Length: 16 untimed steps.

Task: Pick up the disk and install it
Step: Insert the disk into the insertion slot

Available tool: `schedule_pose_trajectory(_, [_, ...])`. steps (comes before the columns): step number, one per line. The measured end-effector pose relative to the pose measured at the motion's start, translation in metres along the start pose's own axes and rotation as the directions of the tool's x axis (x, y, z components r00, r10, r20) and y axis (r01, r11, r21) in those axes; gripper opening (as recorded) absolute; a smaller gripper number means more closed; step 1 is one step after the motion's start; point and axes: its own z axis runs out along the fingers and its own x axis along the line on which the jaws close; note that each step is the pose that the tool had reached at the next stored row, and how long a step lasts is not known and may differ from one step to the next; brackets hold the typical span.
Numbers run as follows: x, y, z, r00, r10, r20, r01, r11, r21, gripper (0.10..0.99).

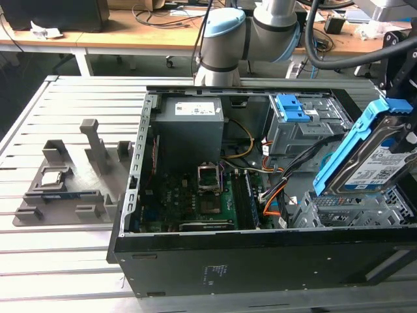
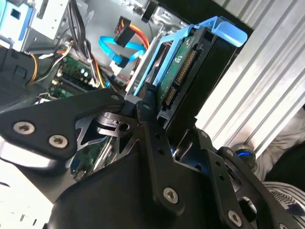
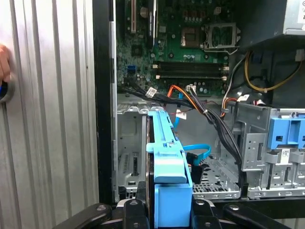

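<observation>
The disk (image 1: 370, 166) is a silver drive with a white-and-blue label and blue side rails. It hangs tilted over the case's corner at the exterior view's right. My gripper (image 1: 399, 124) is shut on its upper end. In both wrist views the disk (image 2: 183, 71) (image 3: 164, 162) shows edge-on, its connector facing the second wrist camera. Black fingers (image 2: 148, 102) clamp it from both sides, and the gripper (image 3: 167, 206) is seen at the disk's near end. Below the disk lies a silver perforated drive cage (image 1: 355, 208) (image 3: 129, 143) inside the open computer case (image 1: 260, 261).
The case holds a grey power-supply box (image 1: 189, 124), a green motherboard (image 1: 212, 199) (image 3: 190, 43), a blue-fronted drive bay (image 1: 293, 111) (image 3: 286, 136) and loose black and orange cables (image 3: 209, 112). A grey fixture tray (image 1: 65, 189) sits on the slatted table. A hand (image 3: 4, 62) shows at the table's edge.
</observation>
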Motion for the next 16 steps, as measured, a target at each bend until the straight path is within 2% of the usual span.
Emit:
schedule_pose_trajectory(2, [0.0000,0.0004,0.0004,1.0000,-0.001,0.0000,0.001,0.9998,0.019,0.365])
schedule_pose_trajectory(5, [0.0000,0.0009,0.0006,1.0000,-0.002,0.0000,0.002,0.9994,0.034,0.365])
schedule_pose_trajectory(8, [0.0001,0.0012,0.0019,1.0000,-0.002,0.0002,0.002,0.9994,0.036,0.365])
schedule_pose_trajectory(13, [0.0006,0.0026,0.0101,1.0000,-0.003,-0.0040,0.003,0.9993,0.036,0.365])
schedule_pose_trajectory(16, [0.0011,0.0039,0.0172,0.9999,-0.004,-0.0093,0.005,0.9993,0.036,0.365])
